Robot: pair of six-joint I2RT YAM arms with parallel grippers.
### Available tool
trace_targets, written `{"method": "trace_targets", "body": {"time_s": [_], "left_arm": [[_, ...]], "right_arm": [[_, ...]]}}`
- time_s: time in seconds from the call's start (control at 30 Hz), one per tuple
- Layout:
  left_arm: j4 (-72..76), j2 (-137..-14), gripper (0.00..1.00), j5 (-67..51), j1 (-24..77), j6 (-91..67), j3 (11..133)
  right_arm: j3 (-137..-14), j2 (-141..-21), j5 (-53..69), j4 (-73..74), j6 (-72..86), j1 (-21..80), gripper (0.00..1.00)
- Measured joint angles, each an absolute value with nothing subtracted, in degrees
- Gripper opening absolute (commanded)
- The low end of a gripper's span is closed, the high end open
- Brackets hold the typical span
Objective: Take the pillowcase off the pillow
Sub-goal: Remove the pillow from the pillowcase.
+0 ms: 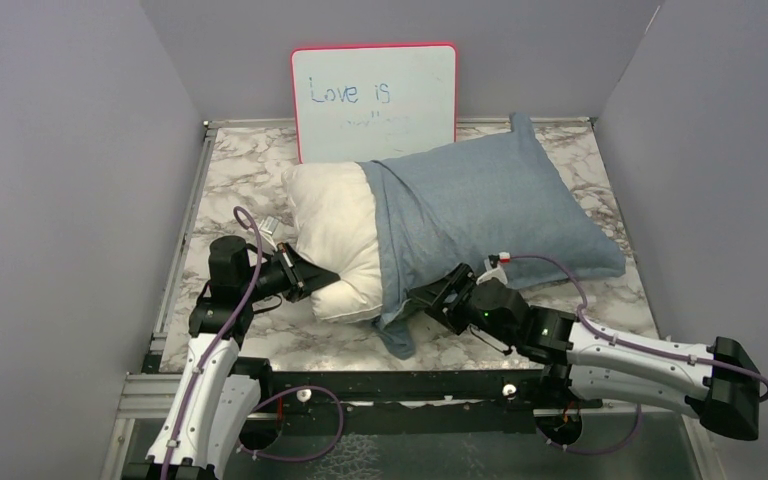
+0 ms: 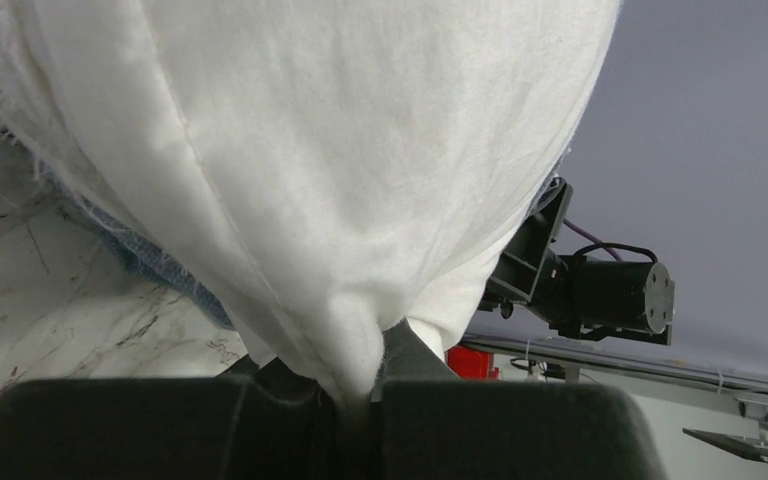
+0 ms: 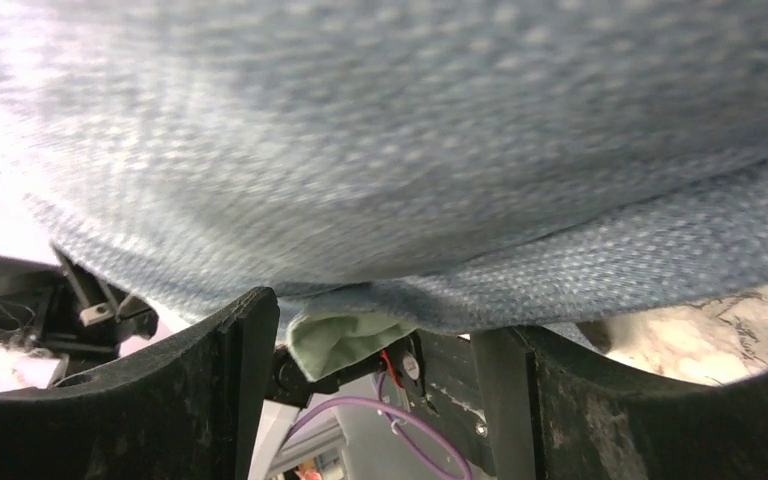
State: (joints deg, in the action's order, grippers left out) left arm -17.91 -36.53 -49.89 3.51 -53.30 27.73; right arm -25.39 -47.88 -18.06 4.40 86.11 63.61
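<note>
On marble-pattern table, pillow lies across the centre, long side running left-right. Pillowcase covers its right part, blue-grey face up. White left end of pillow is bare. Open hem runs front to back across pillow, and a loose flap hangs onto table at the near edge. Left gripper is clenched on near-left corner of pillow. Its wrist view shows white fabric bunched into the pinch between the 2 fingers. Right gripper sits at near edge of pillowcase, just right of the hanging flap, and is released. Its 2 fingers stand well apart with blue cloth draped over the gap, and a pale green fold of the inner face hangs between them, not squeezed. Red-framed whiteboard leans on back wall behind pillow, with "Love is" written on it.
</note>
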Motion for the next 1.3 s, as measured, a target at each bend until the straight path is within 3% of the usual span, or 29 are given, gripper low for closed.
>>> {"method": "trace_targets", "body": {"time_s": [0.1,0.2,0.27,0.3,0.37,0.67,0.87,1.07,1.17,1.23,1.3], "left_arm": [[-18.2,-36.8,0.0,-49.9,3.5,-53.3,27.9],[-18.5,-37.0,0.0,-49.8,3.5,-53.2,28.5],[-18.6,-37.0,0.0,-49.7,3.5,-53.2,28.6],[-18.7,-37.0,0.0,-49.7,3.5,-53.1,28.6],[-18.9,-37.0,0.0,-49.6,3.5,-53.1,28.6],[-25.3,-37.8,0.0,-46.3,3.9,-49.5,33.7],[-33.7,-42.4,0.0,-43.4,4.4,-43.7,41.5],[-40.3,-43.8,0.0,-40.4,4.8,-39.5,45.9],[-41.9,-43.7,0.0,-39.8,4.8,-38.6,46.6],[-42.6,-43.4,0.0,-39.1,4.7,-38.2,46.6],[-43.0,-43.2,0.0,-38.1,4.5,-37.7,46.6]], "right_arm": [[-25.1,-50.0,-18.4,4.1,87.5,63.6,0.54],[-25.1,-53.3,-19.0,2.6,88.3,63.6,0.22],[-25.1,-54.3,-19.7,1.5,88.9,63.6,0.08],[-25.1,-54.4,-20.2,1.1,89.0,63.6,0.02],[-25.1,-54.4,-21.0,1.1,88.9,63.6,0.01],[-34.3,-51.0,-33.1,21.8,87.6,63.7,0.01],[-40.4,-49.7,-44.7,45.9,96.6,63.8,0.01],[-45.2,-50.5,-48.9,57.7,100.2,63.9,0.02],[-46.6,-50.0,-48.7,57.5,96.6,63.9,0.13],[-46.5,-48.2,-47.4,54.9,90.5,63.9,0.27],[-45.4,-45.0,-45.4,51.5,84.6,63.6,0.65]]}}
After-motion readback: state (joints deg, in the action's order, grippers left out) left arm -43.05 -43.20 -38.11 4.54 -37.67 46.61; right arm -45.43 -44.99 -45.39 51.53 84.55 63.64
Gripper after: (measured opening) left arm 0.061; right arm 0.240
